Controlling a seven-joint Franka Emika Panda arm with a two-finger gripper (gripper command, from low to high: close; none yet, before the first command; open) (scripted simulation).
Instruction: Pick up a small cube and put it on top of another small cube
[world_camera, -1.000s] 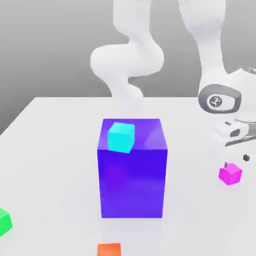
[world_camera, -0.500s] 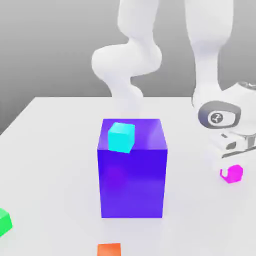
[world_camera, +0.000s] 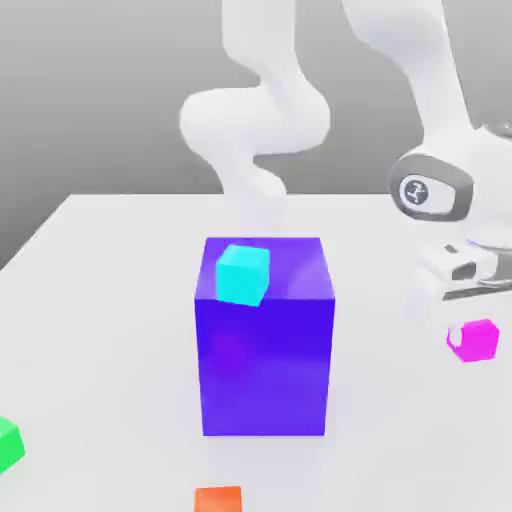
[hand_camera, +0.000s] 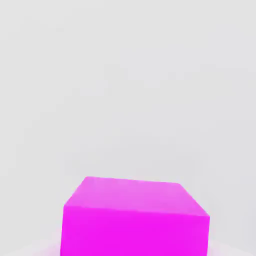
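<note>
Item: gripper (world_camera: 472, 318), at the exterior view's right edge, hanging from the white wrist and pointing down; it is clenched around the small cube (world_camera: 474, 340), magenta-pink, which sits directly below the hand at 6 o'clock and, judged by the pale patch under it, appears just off the white table (world_camera: 100, 300). In the hand view the same small cube (hand_camera: 135, 217) sits close up, one flat face toward the lens, no long axis to speak of, being equal-sided. Item: cyan cube (world_camera: 243, 273), resting on the upper face of the big blue-violet block (world_camera: 265, 340), near that face's front-left corner; from the hand it lies at roughly 9 o'clock in the exterior view and slightly higher. That is the relation the coming move turns on: if the cyan cube is the intended base, the load must rise above it and travel toward the exterior view's left. Item: green cube (world_camera: 8, 442), far off at 8 o'clock by the table's edge. Item: orange cube (world_camera: 218, 499), at the front edge, about 7 o'clock. Markings: a round emblem on the grey wrist joint (world_camera: 428, 190); its character is not legible. No other brands or writing.
</note>
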